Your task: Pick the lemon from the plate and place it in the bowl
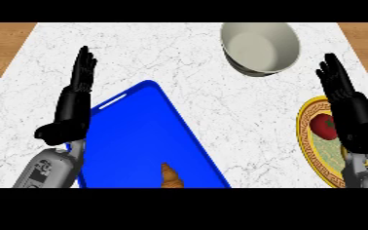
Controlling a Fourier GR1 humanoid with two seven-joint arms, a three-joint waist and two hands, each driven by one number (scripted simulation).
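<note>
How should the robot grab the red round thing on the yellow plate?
Judging by its round shape, grip the red fruit across its middle, coming from above. The right hand, open, is right beside it. The plate is flat, so the fruit's sides are clear.

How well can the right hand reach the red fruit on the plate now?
Probably yes. The right hand is open beside the red fruit on the plate, partly above the plate, and nothing lies between them.

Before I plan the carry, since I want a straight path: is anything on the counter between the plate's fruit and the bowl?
Nothing visible does. The red fruit lies on the plate beside the open right hand; only bare counter separates it from the bowl. The task says lemon, yet none is in clear view.
</note>
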